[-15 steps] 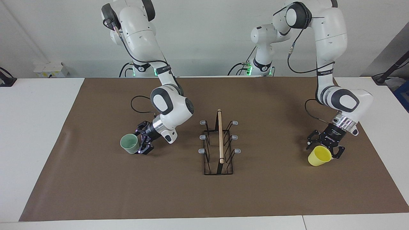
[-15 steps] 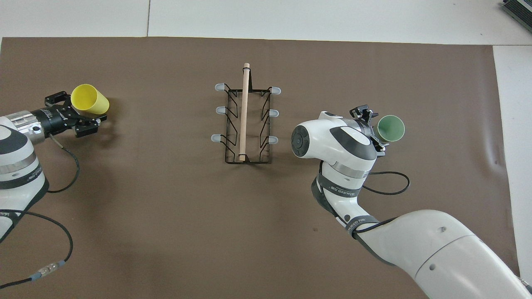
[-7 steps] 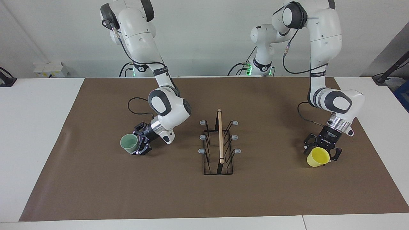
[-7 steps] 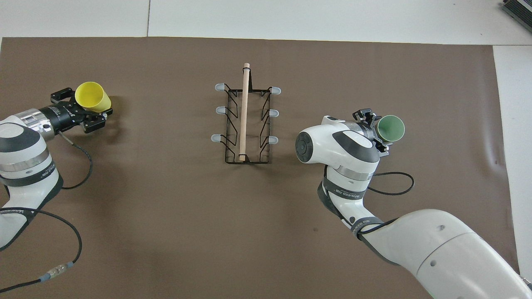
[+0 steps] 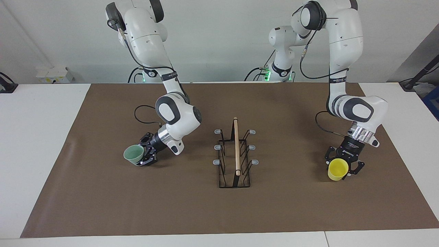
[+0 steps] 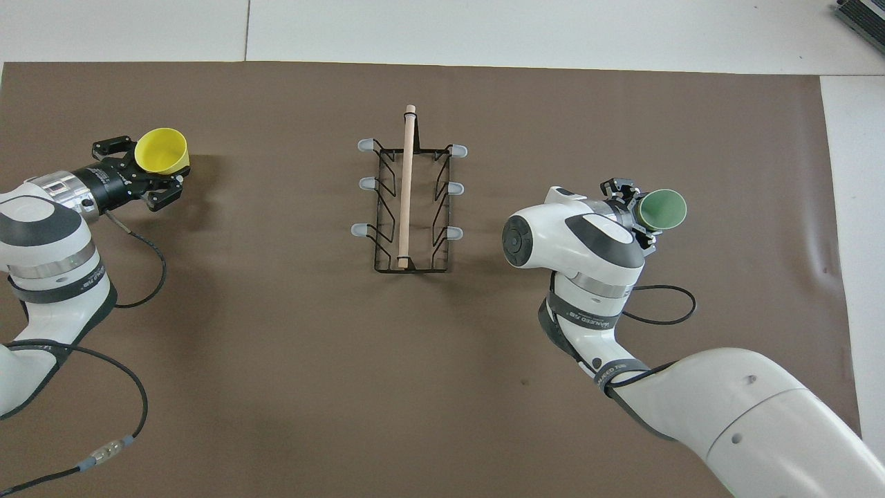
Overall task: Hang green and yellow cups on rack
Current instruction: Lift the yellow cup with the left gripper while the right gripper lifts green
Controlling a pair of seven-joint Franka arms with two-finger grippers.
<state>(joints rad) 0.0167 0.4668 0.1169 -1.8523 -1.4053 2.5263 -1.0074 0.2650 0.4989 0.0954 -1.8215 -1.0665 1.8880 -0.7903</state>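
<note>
The black wire rack [image 5: 236, 154] with a wooden rod on top stands in the middle of the brown mat, its prongs bare; it also shows in the overhead view [image 6: 408, 194]. My left gripper [image 5: 344, 166] [image 6: 142, 171] is shut on the yellow cup [image 5: 337, 169] [image 6: 162, 151] and holds it tipped just over the mat at the left arm's end. My right gripper [image 5: 144, 156] [image 6: 632, 207] is shut on the pale green cup [image 5: 133, 153] [image 6: 662, 209] and holds it tipped low over the mat toward the right arm's end, mouth turned away from the rack.
The brown mat [image 5: 192, 212] covers most of the white table [image 5: 37, 137]. Both arms' cables hang in loops just above the mat near the grippers [image 6: 657, 304].
The right gripper carried the green cup a little farther from the rack and tipped it more. The left gripper swung the yellow cup slightly, turning its mouth away from the robots.
</note>
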